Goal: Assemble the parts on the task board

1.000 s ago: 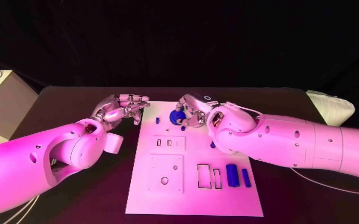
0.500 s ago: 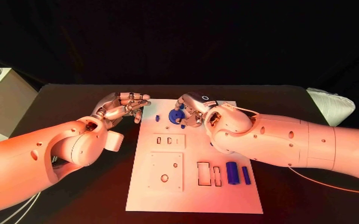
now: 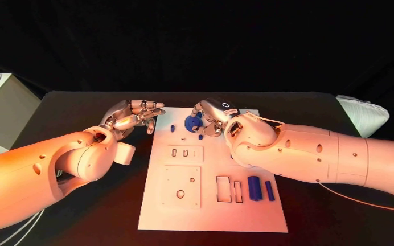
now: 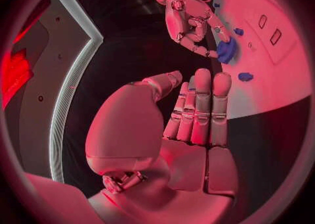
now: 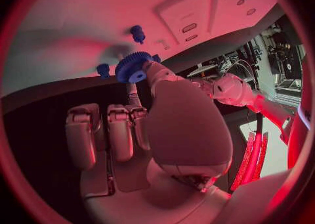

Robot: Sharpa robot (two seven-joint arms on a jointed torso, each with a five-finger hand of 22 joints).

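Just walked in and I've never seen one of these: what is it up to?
The robot is fitting small blue parts onto a white task board. Its right hand holds a blue gear over the board's far end, near two small blue pegs. Its left hand hovers beside the board, holding nothing. Two blue bars lie unused.

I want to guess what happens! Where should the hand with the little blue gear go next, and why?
Probably lower the round blue toothed gear onto a small blue peg on the white task board. The right hand holds it above the board, with pegs standing bare nearby.
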